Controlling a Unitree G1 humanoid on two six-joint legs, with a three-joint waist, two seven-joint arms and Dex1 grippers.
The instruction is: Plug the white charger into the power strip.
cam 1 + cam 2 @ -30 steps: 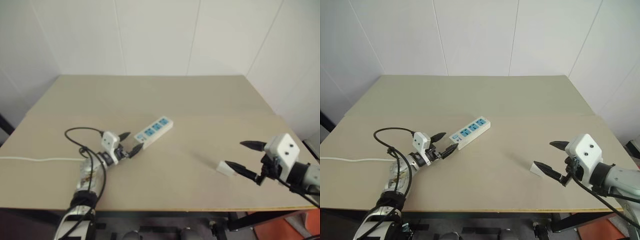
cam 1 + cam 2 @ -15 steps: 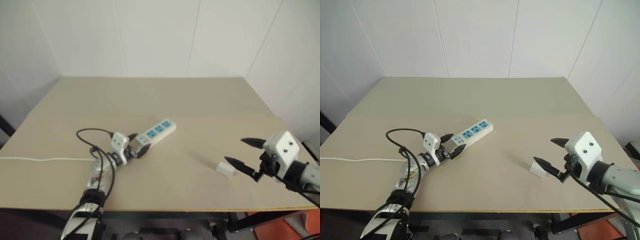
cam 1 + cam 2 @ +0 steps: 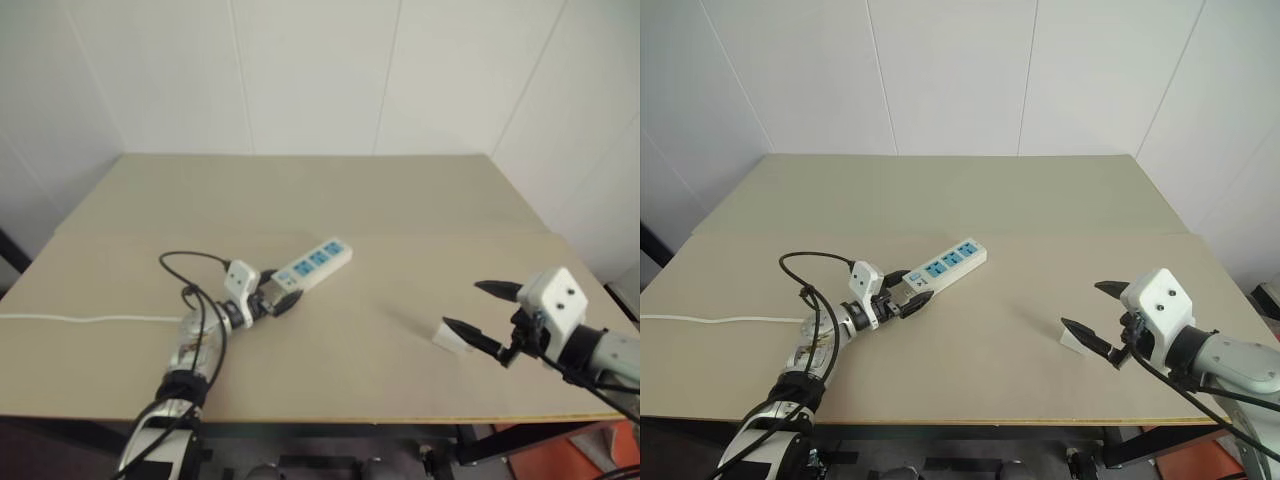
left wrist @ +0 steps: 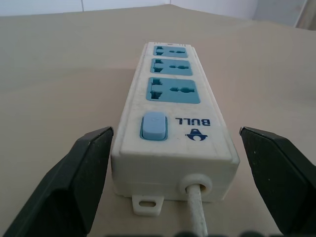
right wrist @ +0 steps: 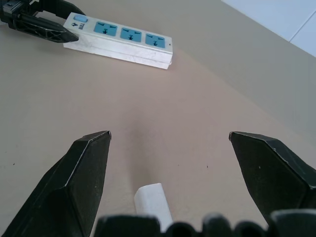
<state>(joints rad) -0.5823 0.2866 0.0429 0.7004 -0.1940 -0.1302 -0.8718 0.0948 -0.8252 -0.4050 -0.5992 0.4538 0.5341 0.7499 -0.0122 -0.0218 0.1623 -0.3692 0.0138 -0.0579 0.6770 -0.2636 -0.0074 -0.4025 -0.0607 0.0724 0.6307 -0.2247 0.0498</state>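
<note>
White plastic on a tan tabletop [image 3: 1040, 200]: the power strip [image 3: 940, 270] lies at a slant with its three blue sockets facing up, and its switch end sits between the two black fingers of the left tool [image 3: 908, 295]. In the left wrist view one finger [image 4: 74, 182] stands just beside the casing's side and the other [image 4: 279, 173] stands a little off the opposite side, so this tool brackets the strip with its fingers apart, not yet pressing on it. The thin cord [image 4: 197, 217] leaves the casing straight toward that tool's palm.

Well apart from the strip, the white charger [image 3: 1074, 340] rests on the tabletop just ahead of and below the right tool [image 3: 1102, 318], whose fingers are spread wide with nothing between them.

I'd judge the step in hand is pinning the strip. To do it well, close squarely on the casing's long sides near the switch, keep the cord from being pinched, and hold the strip flat so it won't skid when the charger is pressed in
</note>
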